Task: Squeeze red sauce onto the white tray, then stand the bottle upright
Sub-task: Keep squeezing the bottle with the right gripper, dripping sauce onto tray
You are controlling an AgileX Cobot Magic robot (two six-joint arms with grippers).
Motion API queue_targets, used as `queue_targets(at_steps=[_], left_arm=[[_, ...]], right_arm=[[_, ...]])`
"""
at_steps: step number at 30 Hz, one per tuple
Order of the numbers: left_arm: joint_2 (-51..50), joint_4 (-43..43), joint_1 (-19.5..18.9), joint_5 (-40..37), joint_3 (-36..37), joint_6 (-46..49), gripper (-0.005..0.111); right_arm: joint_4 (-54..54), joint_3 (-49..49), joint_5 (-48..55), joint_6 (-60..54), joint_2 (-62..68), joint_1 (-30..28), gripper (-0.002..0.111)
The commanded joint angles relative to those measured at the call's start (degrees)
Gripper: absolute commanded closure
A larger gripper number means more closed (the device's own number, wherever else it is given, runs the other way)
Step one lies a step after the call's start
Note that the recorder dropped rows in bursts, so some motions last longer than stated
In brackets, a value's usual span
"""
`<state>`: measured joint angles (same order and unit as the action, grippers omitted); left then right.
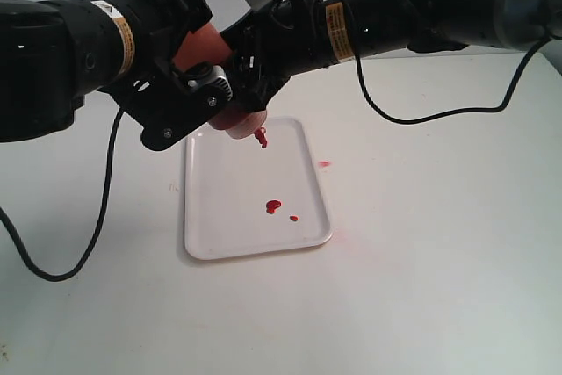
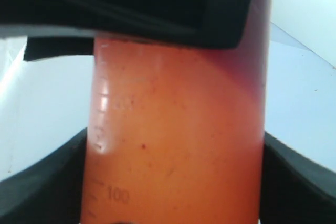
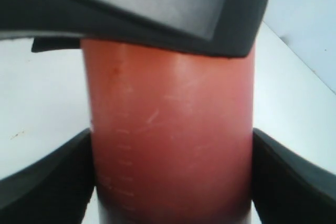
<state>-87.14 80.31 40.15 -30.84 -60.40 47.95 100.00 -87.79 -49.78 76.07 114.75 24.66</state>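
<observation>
The white table (image 1: 439,305) bears the white tray (image 1: 211,217). Above the tray's far end the left gripper (image 2: 173,182) and the right gripper (image 3: 173,177) each clamp the bottle (image 1: 200,46), its nozzle (image 1: 262,138) pointing down (red clings to the tip). Small blobs of red sauce (image 1: 273,207) lie on the tray, right of its middle. A faint pink smear (image 1: 323,164) sits just beside the tray's right rim.

White tbl (image 1: 439,287); faint pink smear (image 1: 323,164) on it, mid-right.
</observation>
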Motion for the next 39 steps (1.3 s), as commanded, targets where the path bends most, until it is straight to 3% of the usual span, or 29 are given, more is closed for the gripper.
queue_targets(at_steps=[1, 3, 6, 22, 24, 26, 28, 29, 30, 39], left_arm=[[0.47, 1.58, 0.02, -0.68, -0.54, -1.12, 0.107], [0.47, 1.58, 0.02, -0.68, -0.54, -1.12, 0.107], [0.47, 1.58, 0.02, -0.68, -0.54, -1.12, 0.107], [0.47, 3.58, 0.02, -0.68, -0.54, -1.23, 0.107], [0.47, 3.58, 0.02, -0.68, -0.54, -1.23, 0.107], [0.47, 3.58, 0.02, -0.68, -0.54, -1.23, 0.107], [0.47, 3.58, 0.02, -0.68, -0.54, -1.23, 0.107], [0.47, 3.58, 0.02, -0.68, -0.54, -1.34, 0.107], [0.47, 3.58, 0.02, -0.68, -0.54, -1.46, 0.107], [0.47, 3.58, 0.02, -0.68, -0.54, -1.46, 0.107]], right_arm=[[-0.06, 0.04, 1.38, -0.16, -0.34, -0.14, 0.061], [-0.06, 0.04, 1.38, -0.16, -0.34, -0.14, 0.038], [-0.06, 0.04, 1.38, -0.16, -0.34, -0.14, 0.024], [-0.06, 3.08, 3.86, 1.86, -0.34, -0.14, 0.029], [-0.06, 4.06, 5.29, 0.68, -0.34, -0.14, 0.032], [-0.06, 4.40, 5.42, -1.76, -0.34, -0.14, 0.046], [-0.06, 4.40, 5.42, -2.35, -0.34, -0.14, 0.071], [-0.06, 4.40, 5.42, -3.15, -0.47, -0.14, 0.099], [-0.06, 4.40, 5.29, -3.91, -0.47, -0.14, 0.108], [-0.06, 4.40, 5.29, -4.06, -0.47, -0.14, 0.107]])
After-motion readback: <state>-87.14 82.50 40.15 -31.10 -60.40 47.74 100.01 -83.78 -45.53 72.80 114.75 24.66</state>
